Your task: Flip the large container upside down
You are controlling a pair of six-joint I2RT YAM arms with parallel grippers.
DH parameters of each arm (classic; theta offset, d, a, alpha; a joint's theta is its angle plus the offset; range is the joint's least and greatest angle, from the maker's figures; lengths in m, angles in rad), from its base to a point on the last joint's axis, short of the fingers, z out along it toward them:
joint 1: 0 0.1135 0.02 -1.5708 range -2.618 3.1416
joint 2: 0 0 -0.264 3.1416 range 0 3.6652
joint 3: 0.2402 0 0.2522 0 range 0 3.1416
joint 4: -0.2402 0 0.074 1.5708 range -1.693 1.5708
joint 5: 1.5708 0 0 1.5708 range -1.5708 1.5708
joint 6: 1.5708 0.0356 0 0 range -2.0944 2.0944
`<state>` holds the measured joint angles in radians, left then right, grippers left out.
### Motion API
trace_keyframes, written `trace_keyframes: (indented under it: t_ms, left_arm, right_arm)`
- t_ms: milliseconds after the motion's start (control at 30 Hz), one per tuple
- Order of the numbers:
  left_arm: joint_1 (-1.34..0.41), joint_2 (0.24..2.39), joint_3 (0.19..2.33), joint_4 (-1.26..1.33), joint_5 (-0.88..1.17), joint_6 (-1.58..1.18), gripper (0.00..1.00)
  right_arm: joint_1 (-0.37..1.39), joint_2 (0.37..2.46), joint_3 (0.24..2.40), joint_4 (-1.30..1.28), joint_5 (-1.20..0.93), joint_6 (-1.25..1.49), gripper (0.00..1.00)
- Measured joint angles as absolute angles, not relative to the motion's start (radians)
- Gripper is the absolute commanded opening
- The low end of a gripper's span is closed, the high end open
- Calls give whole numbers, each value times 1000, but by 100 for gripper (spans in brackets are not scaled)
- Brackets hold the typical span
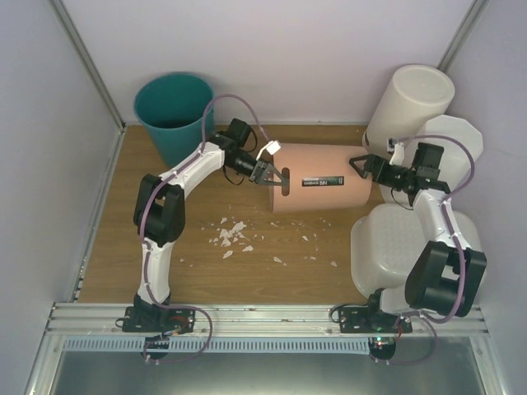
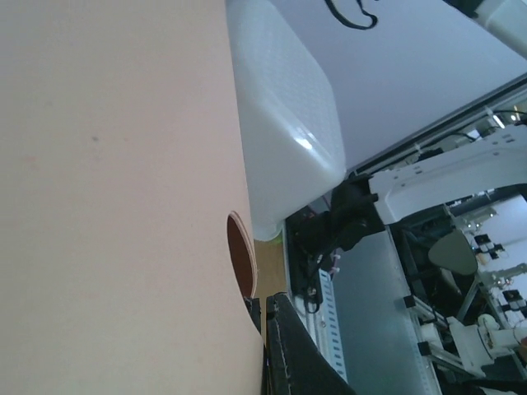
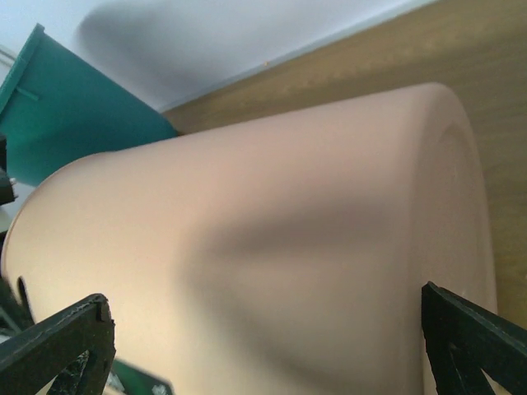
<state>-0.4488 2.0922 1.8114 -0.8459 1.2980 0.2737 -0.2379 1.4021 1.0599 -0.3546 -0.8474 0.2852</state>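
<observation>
A wide white tub with rounded corners and dotted sides stands at the near right under my right arm. It also shows in the left wrist view (image 2: 284, 107). The large container, a peach bin (image 1: 317, 177), lies on its side in the middle of the table. My left gripper (image 1: 268, 173) is shut on its wall at the handle hole (image 2: 241, 255), one finger inside and one outside (image 2: 265, 309). My right gripper (image 1: 362, 163) is open at the bin's closed right end. Its fingers (image 3: 58, 346) are spread wide, and the peach bin (image 3: 263, 247) fills the view between them.
A teal bin (image 1: 174, 111) stands upright at the back left, also in the right wrist view (image 3: 58, 107). A tall round white bin (image 1: 412, 103) and an octagonal white bin (image 1: 454, 136) stand at the back right. White scraps (image 1: 235, 234) lie on the wooden table.
</observation>
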Motion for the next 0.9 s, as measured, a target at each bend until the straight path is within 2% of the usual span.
trace_keyframes:
  t_ms: [167,333,700,900]
  left_arm:
    - [-441,2119,1811,-862,1258,280,12]
    - [-430,2119,1817,-810,1211,284,16]
    - [-416,2119,1845,-782,1084,270,19]
    - [-415,2116,1859,-780,1046,259,33]
  right_arm:
    - [-247,1391,971,-305,-879,308,100]
    - [-232,1343,939,-322,-931,352,100]
    - [-221,1252,999,-344,-929,434,100]
    - [-201,1237,1075,-371,-907,483,100]
